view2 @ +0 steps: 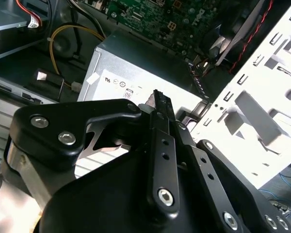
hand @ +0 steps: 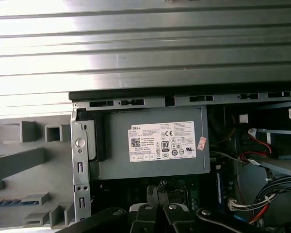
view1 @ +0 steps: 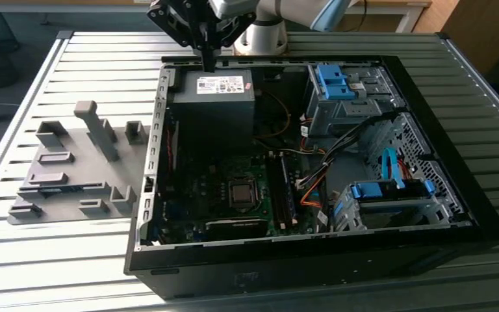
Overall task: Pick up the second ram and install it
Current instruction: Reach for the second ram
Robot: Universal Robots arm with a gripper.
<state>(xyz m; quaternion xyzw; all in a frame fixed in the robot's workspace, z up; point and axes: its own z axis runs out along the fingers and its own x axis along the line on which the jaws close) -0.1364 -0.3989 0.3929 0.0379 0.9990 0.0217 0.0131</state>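
1. Item: second ram (view1: 59,190), a thin blue-green board with dark chips. It stood on its long edge in a low slot of the grey fixture (view1: 76,162) on the exterior view's left, outside the computer case (view1: 319,263). The first wrist view also caught it (hand: 9,202).
2. Handling, as judged: light, stiff and brittle. The faces would be smooth and the chips and contact edge delicate. Best gripped across the flat faces near mid-length, or by the short ends, keeping off the contacts.
3. Jaws: drawn together, with nothing visible between them. They hung over the power supply (view1: 219,97) at the far end of the case, well apart from the ram.
4. Surface: a slatted metal counter (view1: 59,260), ribbed and glossy, carried the fixture and case side by side. The fixture's raised blocks crowded the ram's slot.
5. Room: the case lay open, showing the motherboard (view1: 232,195), blue drive cages and loose cables near the slots. Bare floor and wooden furniture lay beyond the counter.
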